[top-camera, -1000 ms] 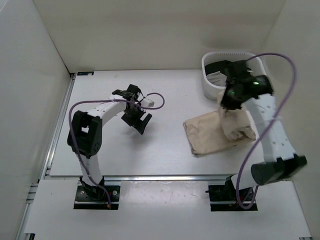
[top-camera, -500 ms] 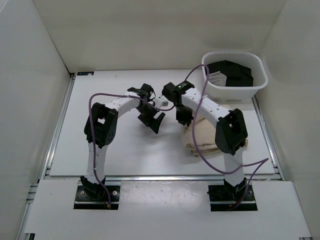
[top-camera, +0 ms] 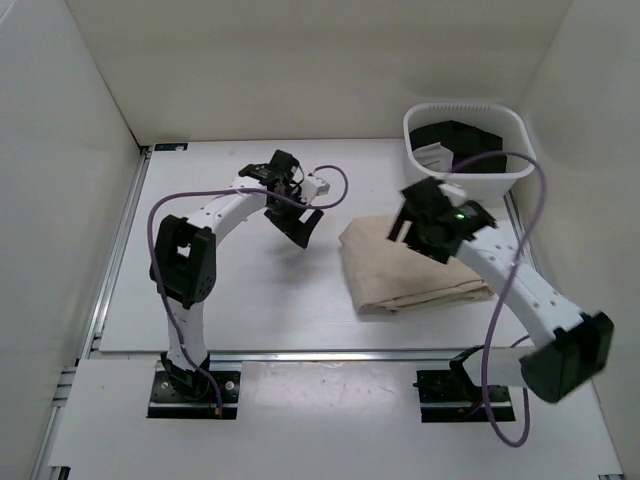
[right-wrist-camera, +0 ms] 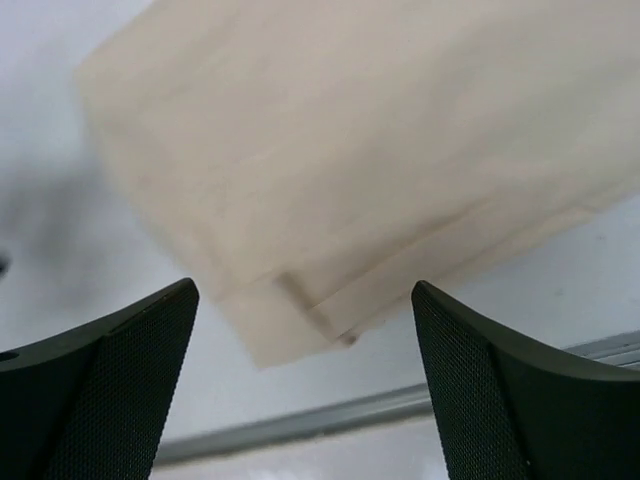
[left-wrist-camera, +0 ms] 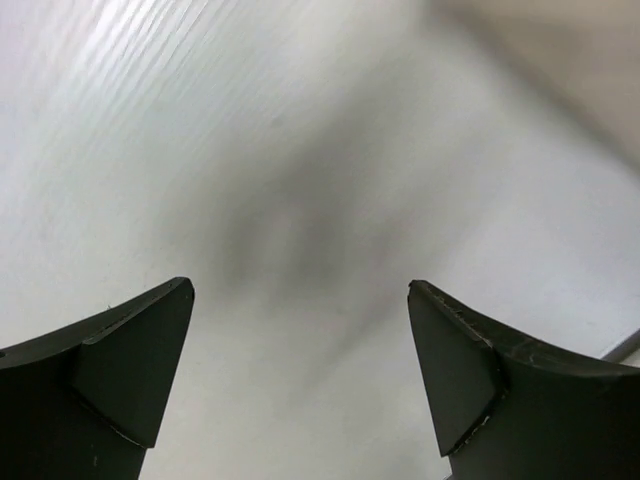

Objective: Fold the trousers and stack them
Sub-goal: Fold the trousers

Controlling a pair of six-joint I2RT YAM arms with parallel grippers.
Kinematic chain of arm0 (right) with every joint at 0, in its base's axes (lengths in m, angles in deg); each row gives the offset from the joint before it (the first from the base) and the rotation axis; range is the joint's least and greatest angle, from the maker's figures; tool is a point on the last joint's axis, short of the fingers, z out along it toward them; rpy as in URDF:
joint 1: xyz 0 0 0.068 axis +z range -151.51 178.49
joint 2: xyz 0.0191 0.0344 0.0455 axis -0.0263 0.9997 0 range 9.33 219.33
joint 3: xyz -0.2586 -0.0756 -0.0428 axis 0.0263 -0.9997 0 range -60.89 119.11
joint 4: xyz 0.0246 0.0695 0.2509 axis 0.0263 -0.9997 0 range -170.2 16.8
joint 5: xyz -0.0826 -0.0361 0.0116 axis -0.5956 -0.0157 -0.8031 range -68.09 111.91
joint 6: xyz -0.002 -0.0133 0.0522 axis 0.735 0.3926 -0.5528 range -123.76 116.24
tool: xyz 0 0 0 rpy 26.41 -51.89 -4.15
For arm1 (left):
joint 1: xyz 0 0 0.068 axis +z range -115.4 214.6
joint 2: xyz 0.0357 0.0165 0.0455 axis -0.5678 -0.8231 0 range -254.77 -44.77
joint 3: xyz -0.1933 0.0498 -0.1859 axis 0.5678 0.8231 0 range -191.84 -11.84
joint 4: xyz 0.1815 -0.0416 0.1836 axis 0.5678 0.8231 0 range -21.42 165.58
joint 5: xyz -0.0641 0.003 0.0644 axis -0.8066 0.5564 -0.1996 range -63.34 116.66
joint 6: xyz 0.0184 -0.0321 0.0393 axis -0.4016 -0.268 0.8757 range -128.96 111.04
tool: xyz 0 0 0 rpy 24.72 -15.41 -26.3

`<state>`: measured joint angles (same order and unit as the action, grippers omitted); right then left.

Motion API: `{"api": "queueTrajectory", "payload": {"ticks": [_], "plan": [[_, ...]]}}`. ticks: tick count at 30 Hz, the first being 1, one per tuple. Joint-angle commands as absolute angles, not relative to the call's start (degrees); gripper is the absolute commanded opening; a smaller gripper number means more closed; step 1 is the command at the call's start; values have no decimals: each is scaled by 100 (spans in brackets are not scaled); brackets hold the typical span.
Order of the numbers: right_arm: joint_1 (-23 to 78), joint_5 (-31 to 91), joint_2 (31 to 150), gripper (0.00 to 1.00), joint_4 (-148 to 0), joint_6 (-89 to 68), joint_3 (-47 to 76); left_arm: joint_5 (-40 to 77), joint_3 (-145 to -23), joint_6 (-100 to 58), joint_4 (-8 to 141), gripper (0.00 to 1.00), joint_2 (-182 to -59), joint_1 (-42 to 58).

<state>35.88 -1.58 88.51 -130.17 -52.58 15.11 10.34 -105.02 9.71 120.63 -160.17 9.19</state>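
On the right half of the table, the trousers lie folded into a flat tan rectangle, a bit skewed, with one corner pointing toward the front edge. The right arm reaches over the far right part of the pile, so that bit of cloth is hidden from overhead. The right gripper hangs over the fabric with its claw spread wide and nothing in it. From its own camera you can see stacked layers at one folded corner, plus a metal rail along the table edge, though it's all kinda soft.

The left gripper sits near the middle of the table, just left of the trousers and clear of them, claw also wide and empty. Its wrist view is mostly blurred white tabletop with a grey shadow. There's a fuzzy tan smudge in the top right corner, and I honestly can't tell if that's the trousers.

In the far right corner, a white basket holds black clothing with a white patch. The basket's near wall hides the lower part of it, so its shape is hard to make out.
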Motion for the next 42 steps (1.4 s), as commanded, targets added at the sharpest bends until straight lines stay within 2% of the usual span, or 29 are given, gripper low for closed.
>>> {"api": "queueTrajectory", "payload": {"ticks": [1,7,12,15,18,20,23,28,33,38,42], "plan": [[2342,-68,8362,91,-12637,-5484,147,788,-10755,1186,11832,100,-15006,218],[380,537,8605,88,-11584,-4578,-535,556,-10992,1187,11832,100,-15620,-1170],[-265,714,9194,88,-10933,-4138,-737,863,-11176,800,11552,100,-16481,-1523],[-388,1126,9573,81,-10748,-4138,-1017,1329,-11037,659,11394,100,-16720,-1576],[-65,1479,9574,75,-10353,-4479,-1518,1855,-10625,659,11174,100,-16773,-1576],[347,1540,9573,75,-10229,-4865,-1685,2216,-10457,721,11051,100,-16773,-1498],[867,1471,9573,74,-10107,-5226,-1748,2157,-10158,721,11050,100,-16537,-1111],[1992,1549,10160,74,-9965,-5710,-1099,2287,-9202,1150,11050,100,-15737,-348],[2802,1549,11330,74,-10422,-5930,615,2577,-8541,1757,11050,100,-14928,453],[2933,1549,11463,74,-10238,-6563,713,2649,-8066,2434,11050,100,-14559,1410],[3162,1681,11516,74,-10238,-6722,784,2552,-8013,2611,11050,100,-14427,1702]]}}
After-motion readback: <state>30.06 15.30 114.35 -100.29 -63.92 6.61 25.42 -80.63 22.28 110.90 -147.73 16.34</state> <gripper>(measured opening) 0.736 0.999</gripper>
